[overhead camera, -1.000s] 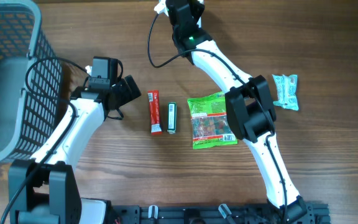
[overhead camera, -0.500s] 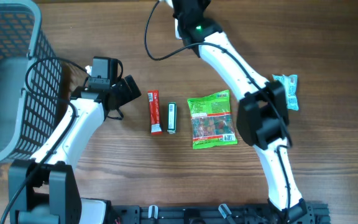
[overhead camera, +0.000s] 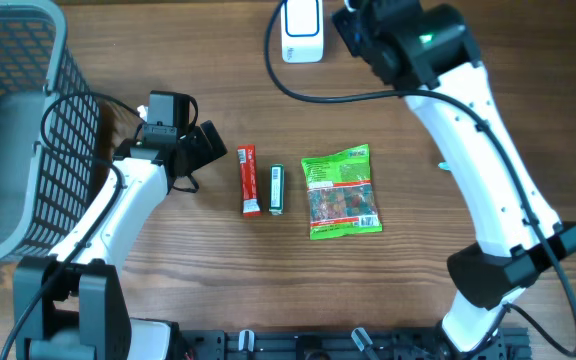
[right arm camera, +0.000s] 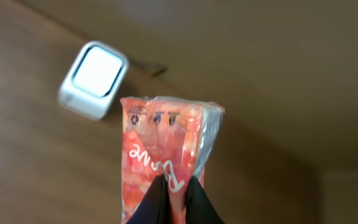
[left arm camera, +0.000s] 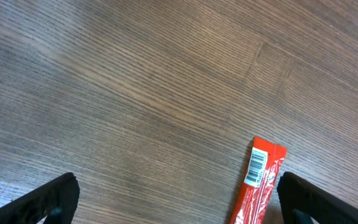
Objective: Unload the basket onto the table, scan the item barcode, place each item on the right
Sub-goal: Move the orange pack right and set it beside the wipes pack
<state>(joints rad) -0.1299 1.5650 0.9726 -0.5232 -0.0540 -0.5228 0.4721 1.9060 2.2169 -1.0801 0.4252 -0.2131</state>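
Observation:
My right gripper (right arm camera: 176, 182) is shut on the lower end of a pink-orange packet (right arm camera: 160, 137) with white lettering, held up in the air. The white scanner (right arm camera: 93, 79) lies on the table up and to the left of the packet. From overhead, the scanner (overhead camera: 301, 30) sits at the table's far edge, and the right gripper (overhead camera: 353, 25) hovers just to its right, with the packet hidden under the wrist. My left gripper (left arm camera: 179, 205) hangs open low over the wood, a red stick pack (left arm camera: 257, 186) lying just inside its right finger.
In a row at mid-table lie the red stick pack (overhead camera: 249, 180), a small green tube (overhead camera: 277, 189) and a green snack bag (overhead camera: 340, 192). A grey mesh basket (overhead camera: 28, 100) fills the far left. A black cable curves along the right arm.
The right arm has swung to the right, carrying its wrist off the scanner, which now shows. The arm now covers the teal packet at the right. The left arm is still.

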